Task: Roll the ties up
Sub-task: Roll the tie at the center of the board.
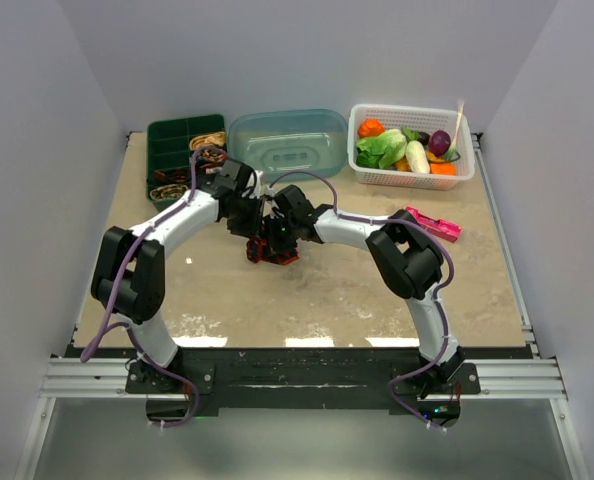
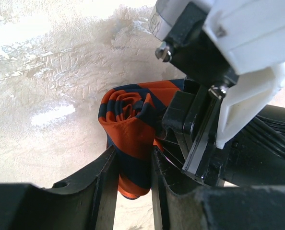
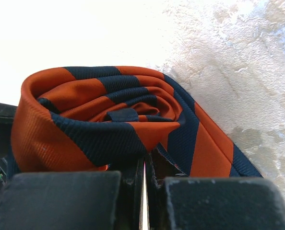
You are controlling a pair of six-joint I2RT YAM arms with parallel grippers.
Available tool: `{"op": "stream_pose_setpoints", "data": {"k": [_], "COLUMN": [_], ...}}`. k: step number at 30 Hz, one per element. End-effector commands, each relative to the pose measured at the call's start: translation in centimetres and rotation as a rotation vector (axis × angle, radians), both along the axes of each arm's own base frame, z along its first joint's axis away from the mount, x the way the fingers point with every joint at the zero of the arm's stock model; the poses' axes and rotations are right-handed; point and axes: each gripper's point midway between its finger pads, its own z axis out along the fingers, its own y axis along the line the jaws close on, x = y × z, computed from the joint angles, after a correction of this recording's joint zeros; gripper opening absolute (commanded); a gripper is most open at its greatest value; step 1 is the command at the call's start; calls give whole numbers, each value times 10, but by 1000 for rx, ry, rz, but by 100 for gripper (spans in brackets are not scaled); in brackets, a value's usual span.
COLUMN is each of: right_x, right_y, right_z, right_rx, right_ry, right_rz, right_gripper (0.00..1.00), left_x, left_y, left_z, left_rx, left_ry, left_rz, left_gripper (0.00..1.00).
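Endwise, the coiled orange tie (image 2: pixel 128 115) sits clamped in the left pincer (image 2: pixel 133 160).

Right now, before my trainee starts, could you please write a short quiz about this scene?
1. True or false: the left gripper is closed on the rolled orange striped tie.
2. The pink gadget lies on the table: A, at its left edge; B, at its centre; C, on its right half.
3. What fills the white basket?
Key: 1 true; 2 C; 3 vegetables.
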Motion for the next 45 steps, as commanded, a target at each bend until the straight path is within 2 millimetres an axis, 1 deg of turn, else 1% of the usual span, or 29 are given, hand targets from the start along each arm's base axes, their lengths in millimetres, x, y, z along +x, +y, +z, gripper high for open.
{"op": "stream_pose_setpoints", "data": {"k": [1, 2, 8, 9, 11, 12, 13, 15, 17, 19, 20, 21, 25, 27, 28, 30, 31, 33, 34, 35, 37, 38, 39, 40, 41, 42, 43, 45], "right_x": [0, -1, -4, -3, -4, -5, -5, -5, 2, 9, 12, 16, 24, 26, 26, 25, 25, 24, 25, 25, 25, 24, 24, 25, 24, 24, 25, 24], "right_y": [20, 20, 11, 9, 3, 1, -4, -14, -30, -50, -57, -70, -97, -106, -109, -113, -114, -118, -119, -120, -123, -124, -128, -129, -131, -135, -136, -140], "right_z": [40, 49, 74, 75, 79, 85, 83, 85, 80, 74, 72, 68, 58, 54, 52, 48, 47, 41, 40, 38, 35, 34, 32, 31, 29, 27, 27, 25], "right_rx": [94, 101, 94, 85, 68, 68, 54, 40, -2, -46, -54, -66, -116, -133, -137, -148, -150, -162, -161, -162, -167, -170, -175, -177, -180, -184, -182, -186], "right_ry": [-48, -57, -88, -95, -101, -111, -110, -122, -130, -134, -131, -126, -123, -120, -119, -111, -110, -102, -102, -99, -95, -93, -88, -89, -85, -82, -84, -76], "right_rz": [40, 41, 43, 39, 40, 40, 35, 17, -16, -56, -67, -91, -136, -152, -156, -162, -165, -171, -174, -175, -181, -182, -188, -192, -195, -201, -203, -209], "right_gripper": [0, 0, 0, 0, 0, 0, 0, 0, 0, 0, 0, 0, 0, 0, 0, 0, 0, 0, 0, 0, 0, 0, 0, 0, 0, 0, 0, 0], "left_x": [7, 7, 10, 12, 11, 12, 11, 12, 12, 12, 12, 14, 13, 12, 11, 9, 8, 6, 4, 1, -1, -4, -8, -7, -10, -11, -12, -16], "left_y": [-11, -10, -4, -3, 2, 4, 6, 9, 13, 18, 18, 22, 33, 30, 33, 27, 31, 24, 25, 18, 15, 9, 9, 12, 4, 5, 1, -13], "left_z": [21, 19, 21, 22, 19, 20, 20, 20, 19, 21, 22, 21, 16, 16, 13, 12, 9, 9, 5, 4, -1, -3, -5, -9, -10, -12, -16, -20], "left_rx": [-14, -4, 26, 34, 63, 72, 85, 97, 122, 147, 147, 174, 264, 292, 324, 356, 401, 433, 466, 469, 500, 510, 540, 589, 609, 642, 652, 638], "left_ry": [-74, -75, -95, -102, -93, -96, -97, -101, -98, -100, -100, -108, -105, -108, -107, -112, -108, -116, -105, -107, -101, -104, -95, -102, -113, -119, -114, -119], "left_rz": [-34, -31, -23, -21, -19, -18, -18, -15, -12, -2, -4, 8, 27, 24, 31, 23, 33, 19, 30, 16, 25, 12, 9, 23, 4, 4, -4, -29], "left_gripper": [34, 34, 34, 34, 34, 34, 34, 34, 34, 34, 34, 34, 34, 34, 34, 34, 34, 34, 34, 34, 34, 34, 34, 34, 35, 35, 36, 37]}}
